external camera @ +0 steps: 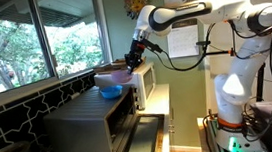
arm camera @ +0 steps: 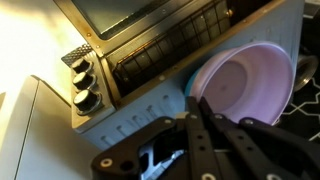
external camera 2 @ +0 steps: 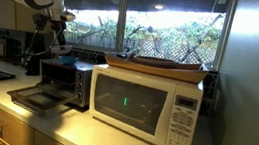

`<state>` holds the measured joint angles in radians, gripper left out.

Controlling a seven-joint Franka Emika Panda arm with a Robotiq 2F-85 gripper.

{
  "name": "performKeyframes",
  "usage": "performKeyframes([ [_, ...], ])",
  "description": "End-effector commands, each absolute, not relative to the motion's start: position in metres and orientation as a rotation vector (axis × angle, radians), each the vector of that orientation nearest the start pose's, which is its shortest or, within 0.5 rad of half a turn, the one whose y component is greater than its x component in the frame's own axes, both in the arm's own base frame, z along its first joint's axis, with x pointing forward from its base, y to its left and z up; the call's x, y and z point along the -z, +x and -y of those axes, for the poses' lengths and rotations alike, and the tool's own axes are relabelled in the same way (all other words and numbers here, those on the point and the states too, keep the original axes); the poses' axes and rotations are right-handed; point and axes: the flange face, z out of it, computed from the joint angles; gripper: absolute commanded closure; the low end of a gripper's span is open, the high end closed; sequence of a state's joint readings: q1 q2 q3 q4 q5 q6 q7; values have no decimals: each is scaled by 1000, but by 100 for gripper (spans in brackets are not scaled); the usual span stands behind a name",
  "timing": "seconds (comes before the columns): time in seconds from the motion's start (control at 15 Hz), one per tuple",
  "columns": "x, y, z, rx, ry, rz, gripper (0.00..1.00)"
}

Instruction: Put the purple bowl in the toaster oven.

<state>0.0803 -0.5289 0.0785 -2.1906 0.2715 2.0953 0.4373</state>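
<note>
Exterior views flank toaster oven (external camera: 91, 126) (external camera 2: 63, 79), wrist close above

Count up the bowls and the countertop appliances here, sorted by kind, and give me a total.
Bowls: 2, the purple bowl and a blue bowl
Toaster oven: 1
Microwave: 1
Total: 4
</note>
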Motion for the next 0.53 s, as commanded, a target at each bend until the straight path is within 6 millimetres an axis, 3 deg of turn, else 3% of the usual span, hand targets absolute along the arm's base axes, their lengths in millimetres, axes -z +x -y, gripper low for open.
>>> performKeyframes([
  [0.0, -618, 384, -74, 469, -2745, -215, 99],
  [0.27, -579, 368, -73, 360, -2816, 76, 99],
  [0.47, -545, 364, -81, 273, -2840, 171, 99],
])
